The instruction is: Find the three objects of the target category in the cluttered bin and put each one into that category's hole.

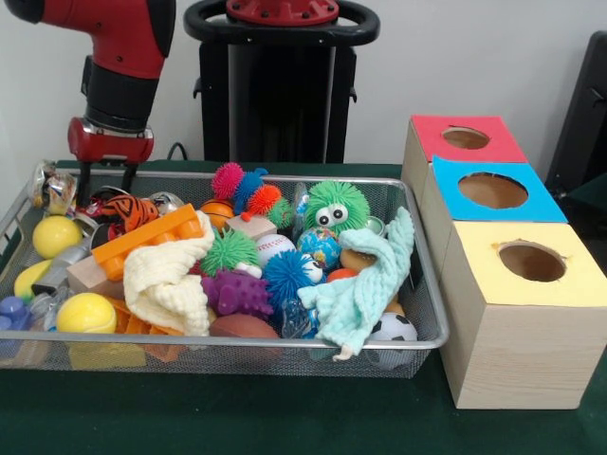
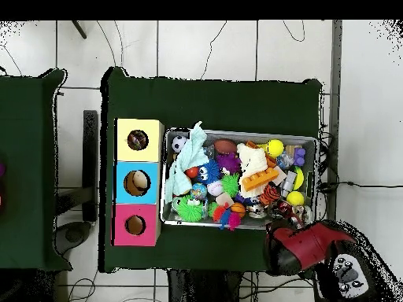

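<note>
A dark green cloth [image 1: 285, 417] covers the table under a plain pale wall, and the wire mesh bin [image 1: 237, 355] sits on it, packed to the brim.

Starting at the left of the front view: the red and black arm is down over the bin's far left corner, and its gripper [image 1: 104, 175] is low in the bin, behind the tiger-striped toy [image 1: 128, 210]. 2 dark prongs show below the red wrist, with a gap between them and nothing in it, so it looks parted and empty.

Moving right, there are 2 yellow balls [image 1: 57, 235], an orange brick [image 1: 156, 237], a cream knitted cloth [image 1: 171, 280], then a run of spiky rubber balls: purple [image 1: 237, 294], green [image 1: 228, 251], blue [image 1: 285, 275]. A green fuzzy toy with googly eyes [image 1: 337, 207] sits at the back, and a mint cloth [image 1: 365, 284] drapes over the right end, with a small soccer ball [image 1: 394, 327] beneath it.

Further right stand the 3 boxes, well clear of the arm: red hole [image 1: 465, 138], blue hole [image 1: 493, 191], yellow hole [image 1: 531, 261].

Progress? From overhead, something round seems to sit inside the yellow and blue holes, the red less clearly. Which category is the target cannot be told. The bin is still crammed, and my read is that the search is on, with a pick yet to come.
</note>
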Controlling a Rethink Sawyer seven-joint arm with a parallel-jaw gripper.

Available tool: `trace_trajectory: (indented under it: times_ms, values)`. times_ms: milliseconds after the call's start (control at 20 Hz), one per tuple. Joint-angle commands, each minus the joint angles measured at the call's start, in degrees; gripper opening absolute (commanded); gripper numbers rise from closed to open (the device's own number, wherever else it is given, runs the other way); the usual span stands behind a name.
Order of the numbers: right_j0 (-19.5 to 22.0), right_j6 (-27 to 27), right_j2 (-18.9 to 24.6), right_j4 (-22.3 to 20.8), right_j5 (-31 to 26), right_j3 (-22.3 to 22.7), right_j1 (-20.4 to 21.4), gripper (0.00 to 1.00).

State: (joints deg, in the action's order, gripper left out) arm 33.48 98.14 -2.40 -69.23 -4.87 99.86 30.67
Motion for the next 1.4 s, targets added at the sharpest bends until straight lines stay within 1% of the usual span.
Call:
trace_trajectory:
  times_ms: [50,150,500,850,1000,1150,1250,1400]
  values:
    - [-2.6,6.7,-3.0,-1.5,4.5,-7.9,-2.7,1.00]
    - [-3.5,6.9,-4.3,-1.1,4.8,-8.5,-3.2,1.00]
    - [-4.8,6.2,-6.7,-0.8,3.5,-10.3,-5.1,1.00]
    - [-5.2,4.4,-7.1,-0.3,1.2,-10.4,-5.1,1.00]
    - [-4.1,2.4,-5.9,0.1,-0.9,-9.9,-4.9,1.00]
    - [-4.0,1.4,-5.6,0.2,-2.1,-9.8,-5.0,1.00]
    - [-5.0,2.0,-6.7,-0.3,-2.3,-10.3,-5.4,1.00]
    - [-7.9,4.5,-10.1,-1.6,-1.6,-11.5,-6.1,1.00]
